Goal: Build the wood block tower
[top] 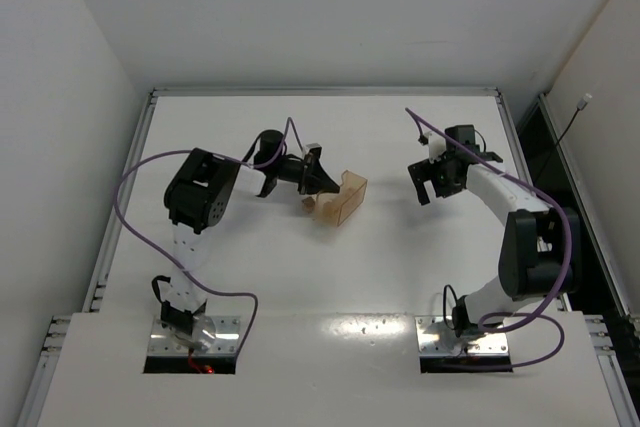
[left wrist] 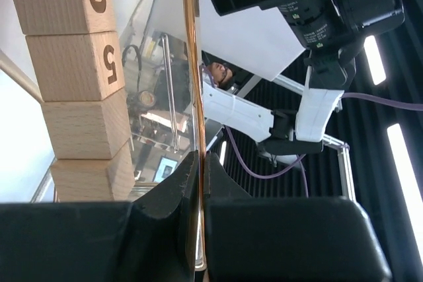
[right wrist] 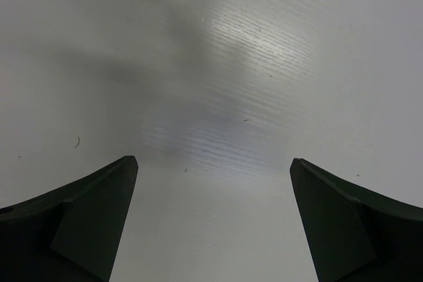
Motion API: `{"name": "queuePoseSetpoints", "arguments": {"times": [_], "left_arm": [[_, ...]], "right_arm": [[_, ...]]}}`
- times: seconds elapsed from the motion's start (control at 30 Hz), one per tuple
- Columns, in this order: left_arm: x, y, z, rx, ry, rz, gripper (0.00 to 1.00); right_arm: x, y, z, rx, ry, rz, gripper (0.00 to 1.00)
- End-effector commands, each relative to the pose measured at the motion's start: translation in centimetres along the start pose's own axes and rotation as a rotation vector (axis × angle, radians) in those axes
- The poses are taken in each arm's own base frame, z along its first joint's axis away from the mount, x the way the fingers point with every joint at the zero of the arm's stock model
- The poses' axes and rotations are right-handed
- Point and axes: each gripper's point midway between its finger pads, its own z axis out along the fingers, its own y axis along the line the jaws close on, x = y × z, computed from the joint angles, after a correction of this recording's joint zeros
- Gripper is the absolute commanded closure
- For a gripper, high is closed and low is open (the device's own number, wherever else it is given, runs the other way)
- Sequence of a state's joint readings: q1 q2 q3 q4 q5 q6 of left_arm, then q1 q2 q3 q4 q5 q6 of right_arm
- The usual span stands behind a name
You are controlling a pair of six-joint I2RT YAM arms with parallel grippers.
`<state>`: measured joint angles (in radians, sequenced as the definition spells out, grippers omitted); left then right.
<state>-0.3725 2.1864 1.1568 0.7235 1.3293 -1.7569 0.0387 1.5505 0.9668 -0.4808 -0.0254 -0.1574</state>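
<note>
The wood blocks fill the left of the left wrist view as a column of several light cubes, two of them printed with dark numerals. From above they show mostly as blurry shapes inside the pale translucent tan box [top: 341, 199], with one small tan block beside it. My left gripper [top: 322, 185] is shut on that box's thin wall [left wrist: 192, 64], which runs edge-on between its closed fingertips [left wrist: 200, 156]. The blocks lie in a row below the pinched wall, apart from the fingers. My right gripper [top: 432, 182] hangs open over bare table [right wrist: 213, 163] at the right, holding nothing.
The white table [top: 400, 267] has a raised metal rim [top: 325, 93] along its far edge and sides. Purple cables [top: 135, 182] loop off both arms. The right arm's forearm [left wrist: 310, 107] appears beyond the box in the left wrist view.
</note>
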Motion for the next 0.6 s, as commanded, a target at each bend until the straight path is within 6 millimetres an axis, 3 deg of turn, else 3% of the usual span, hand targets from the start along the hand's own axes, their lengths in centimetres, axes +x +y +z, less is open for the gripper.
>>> {"name": "queuePoseSetpoints", "arguments": {"times": [0.0,0.03,0.1,0.2,0.27,0.3,0.33,0.37,0.4,0.43,0.47,0.5,0.57], "left_arm": [[1.2,-2.9,0.2,0.022,0.043,0.110,1.00],[1.7,-3.9,0.2,0.031,0.045,0.131,1.00],[3.2,-3.9,0.8,0.006,0.065,0.147,1.00],[3.0,-0.1,0.7,-0.024,0.063,0.107,1.00],[4.6,-5.2,0.4,0.092,0.032,0.152,1.00],[4.6,-5.0,0.5,0.049,0.044,0.137,1.00],[4.2,-6.2,0.6,0.019,0.052,0.192,1.00],[3.6,-4.5,0.7,-0.013,0.051,0.366,1.00],[3.8,-3.0,0.6,-0.060,0.057,0.256,1.00],[3.6,-2.2,0.6,-0.053,0.056,0.263,1.00],[3.9,0.0,0.1,-0.049,0.051,0.027,1.00],[4.5,-1.3,0.0,0.025,0.055,0.195,1.00],[4.8,-2.9,-0.1,0.061,0.047,0.196,1.00]], "right_arm": [[-0.5,-0.7,-0.5,0.030,-0.024,-0.004,0.02],[-0.7,-0.7,-0.8,0.033,-0.035,-0.004,0.02],[-0.7,-0.7,-0.8,0.034,-0.035,-0.004,0.02],[-0.7,-0.7,-0.8,0.034,-0.035,-0.004,0.02],[-1.0,-0.8,-1.0,0.034,-0.037,-0.004,0.02],[-1.0,-1.0,-1.0,0.043,-0.035,-0.004,0.02],[-1.2,-1.0,-1.3,0.047,-0.048,-0.005,0.02],[-1.0,-0.9,-1.4,0.047,-0.047,-0.005,0.02],[-0.5,-0.8,-1.2,0.043,-0.035,-0.004,0.02],[-0.7,-0.9,-1.2,0.046,-0.044,-0.005,0.02],[-0.5,-0.8,-0.9,0.043,-0.033,-0.004,0.02],[-0.3,-0.6,-0.6,0.030,-0.023,-0.004,0.02],[-0.9,-0.8,-0.7,0.032,-0.029,-0.004,0.02]]}}
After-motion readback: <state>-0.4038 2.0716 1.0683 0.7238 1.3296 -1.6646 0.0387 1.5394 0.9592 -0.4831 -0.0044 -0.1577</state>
